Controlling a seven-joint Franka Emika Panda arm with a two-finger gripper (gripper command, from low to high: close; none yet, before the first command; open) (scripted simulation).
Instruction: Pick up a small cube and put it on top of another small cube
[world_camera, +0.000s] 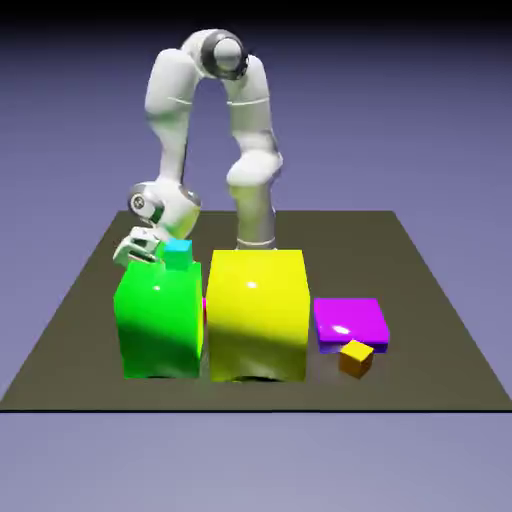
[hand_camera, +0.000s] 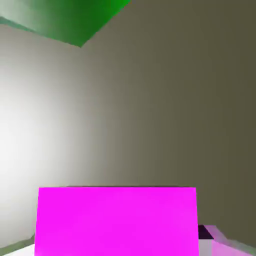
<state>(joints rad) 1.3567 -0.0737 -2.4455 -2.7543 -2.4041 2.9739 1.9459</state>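
Cyan cube (world_camera: 178, 254) sits beside the end effector (world_camera: 140, 250) atop the green block (world_camera: 157, 320); its grip state is unclear.

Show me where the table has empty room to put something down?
Bare tabletop lies to the exterior view's right of the purple slab and orange cube. The green block and yellow block crowd the middle; the gripper and cyan cube sit behind.

A glossy bright green block (world_camera: 158, 320), a glossy yellow block (world_camera: 256, 314) and a flat purple-magenta slab (world_camera: 349, 322) are seen on the dark olive-grey table (world_camera: 440, 350). A tiny cyan cube (world_camera: 178, 254) and a small orange cube (world_camera: 355, 357) are shown beside a white arm (world_camera: 250, 130). In the hand view a vivid magenta face (hand_camera: 117, 220) is shown.
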